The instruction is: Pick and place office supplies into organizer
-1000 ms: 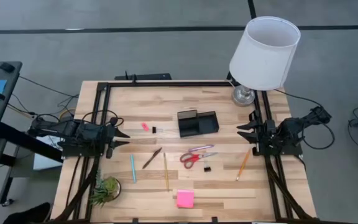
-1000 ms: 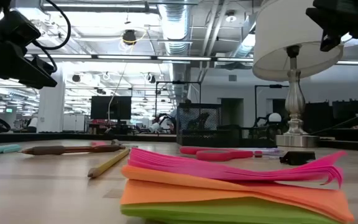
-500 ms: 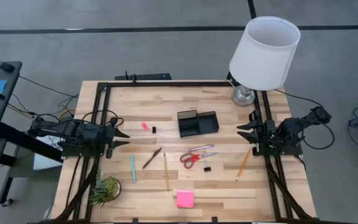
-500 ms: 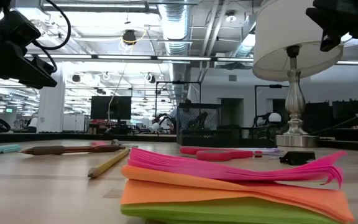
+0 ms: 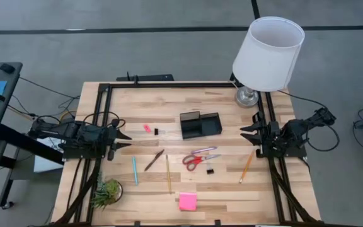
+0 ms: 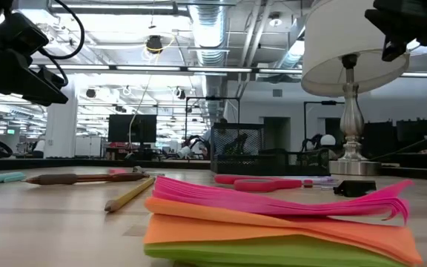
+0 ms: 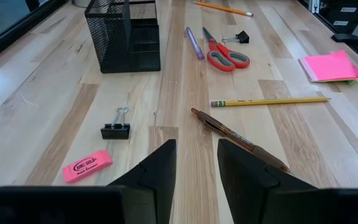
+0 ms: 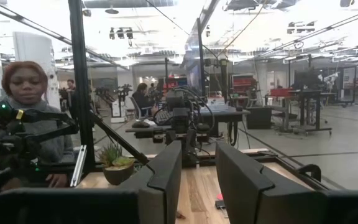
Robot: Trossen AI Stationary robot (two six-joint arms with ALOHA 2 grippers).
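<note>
Nothing has changed; both arms and every item stay put.

White-shaded lamp [image 5: 268, 53] stood at table's [image 5: 225, 189] far corner, just behind right pincer; green plant [image 5: 106, 193] sat near corner, below left pincer.

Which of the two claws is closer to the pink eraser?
The left. The left gripper hangs at the table's left side, with the pink eraser a short way inward of it. The right gripper is at the far right edge, beyond the organizer.

pink eraser [image 7: 87, 165], printed label, unreadable
</note>
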